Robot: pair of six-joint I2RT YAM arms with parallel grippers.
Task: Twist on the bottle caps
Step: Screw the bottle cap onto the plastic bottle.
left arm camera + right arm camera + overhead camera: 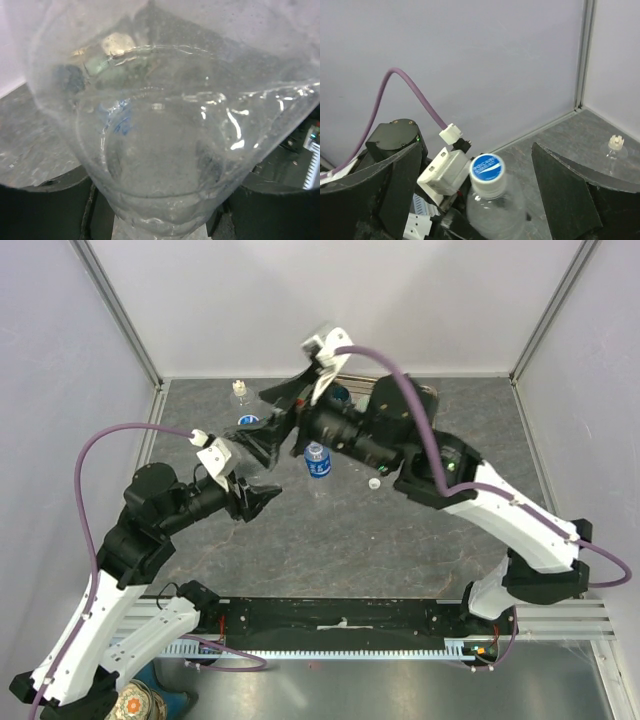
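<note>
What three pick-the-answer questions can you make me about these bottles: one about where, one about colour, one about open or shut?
1. Where is the loose white cap?
A on the grey table
B in a bowl
C pinched by fingers

2. What colour is the top of the bottle-top cap on the bottle in the right wrist view?
A red
B blue
C green

3. The right fingers are:
A shut on the cap
B open
C hidden

Answers:
1 A, it lies alone on the table.
2 B, a blue top with a white rim.
3 B, they stand wide apart either side of the bottle.
</note>
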